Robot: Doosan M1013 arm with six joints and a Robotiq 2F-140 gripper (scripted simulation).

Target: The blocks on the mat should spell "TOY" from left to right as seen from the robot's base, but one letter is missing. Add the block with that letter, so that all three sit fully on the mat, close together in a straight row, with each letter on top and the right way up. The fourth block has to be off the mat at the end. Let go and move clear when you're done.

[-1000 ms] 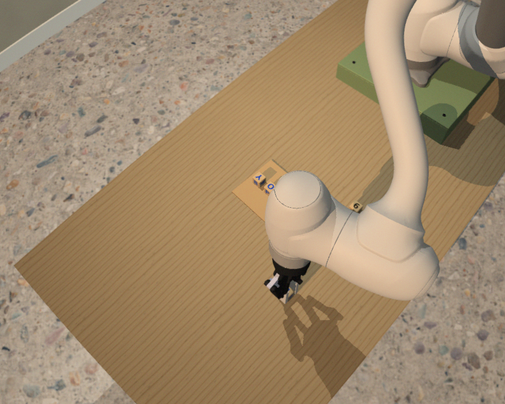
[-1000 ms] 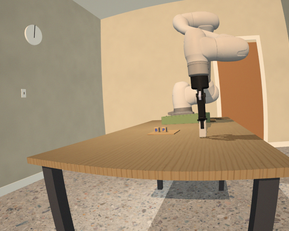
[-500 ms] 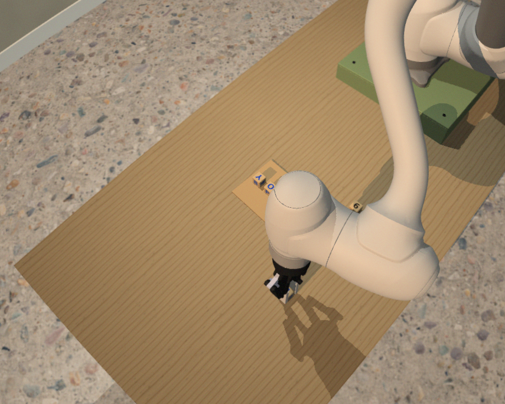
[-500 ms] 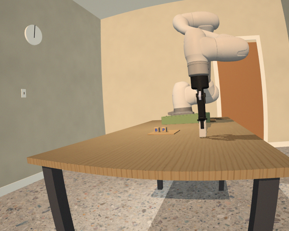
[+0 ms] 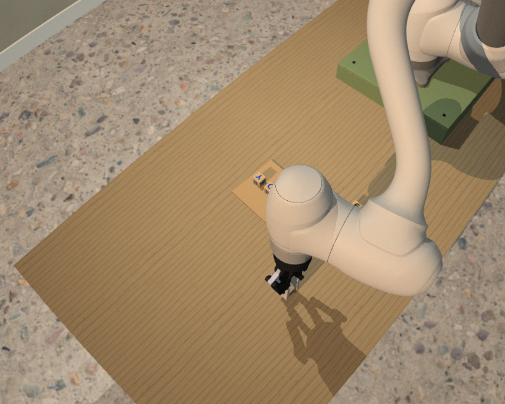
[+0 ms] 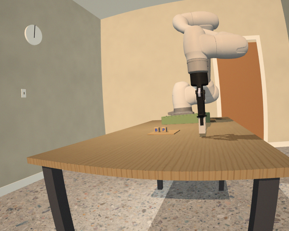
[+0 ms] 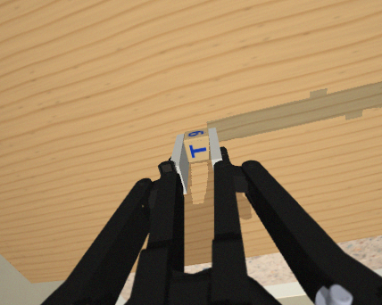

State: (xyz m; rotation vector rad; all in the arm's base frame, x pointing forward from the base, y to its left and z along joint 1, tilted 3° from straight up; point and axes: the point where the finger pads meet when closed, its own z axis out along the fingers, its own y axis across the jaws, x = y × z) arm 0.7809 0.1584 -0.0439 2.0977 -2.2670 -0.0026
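My gripper (image 5: 287, 289) (image 6: 202, 130) (image 7: 198, 143) is shut on the wooden T block (image 7: 197, 151), with the blue T on top and a 6 on one side face. It holds the block right at the table top, well off the mat. I cannot tell whether the block touches the table. The tan mat (image 5: 254, 199) (image 6: 173, 131) lies at the table's middle. The Y block (image 5: 258, 179) (image 6: 156, 129) and the O block (image 5: 269, 187) (image 6: 164, 129) stand side by side on it. My arm hides part of the O block and the mat in the top view.
A fourth block (image 5: 357, 203) with a 6 on top peeks out from behind my arm, off the mat. The green base plate (image 5: 452, 100) (image 6: 179, 119) carries my arm at the table's far end. The table edge lies well away from my gripper.
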